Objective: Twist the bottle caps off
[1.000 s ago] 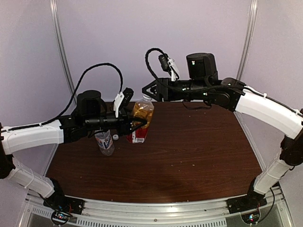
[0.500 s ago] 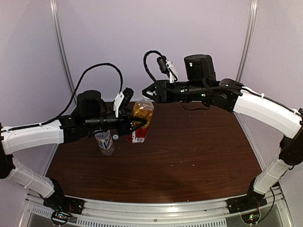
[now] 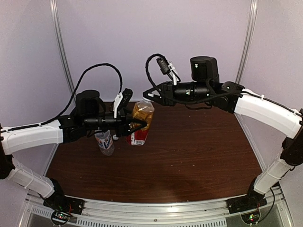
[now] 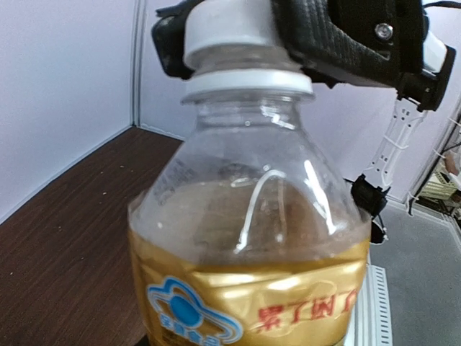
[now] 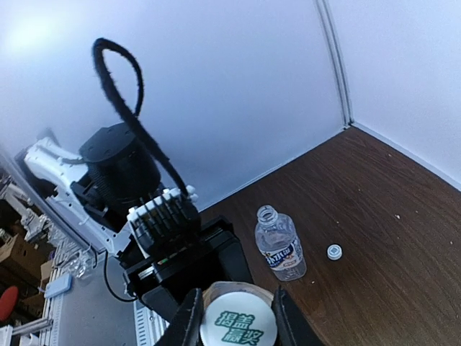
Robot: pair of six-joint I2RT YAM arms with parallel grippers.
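Observation:
The amber bottle (image 3: 142,112) with the red-yellow label is held tilted above the table, and my left gripper (image 3: 140,124) is shut around its body. It fills the left wrist view (image 4: 252,238), where my own fingers do not show. Its white cap (image 4: 230,29) sits on the neck with my right gripper (image 5: 238,317) shut on it from the right. In the right wrist view the cap (image 5: 238,330) shows green print, with a black finger on each side. The clear bottle (image 5: 279,245) stands uncapped on the table, also seen from above (image 3: 105,141). Its loose white cap (image 5: 333,251) lies on the table.
The brown table (image 3: 199,146) stretches to the right and front of the bottles. Purple walls close in the back and sides. My left arm's black wrist housing (image 5: 180,252) sits close under the right gripper.
My right gripper has closed its fingers onto the amber bottle's cap and its wrist has shifted slightly. The left arm and both bottles have stayed put.

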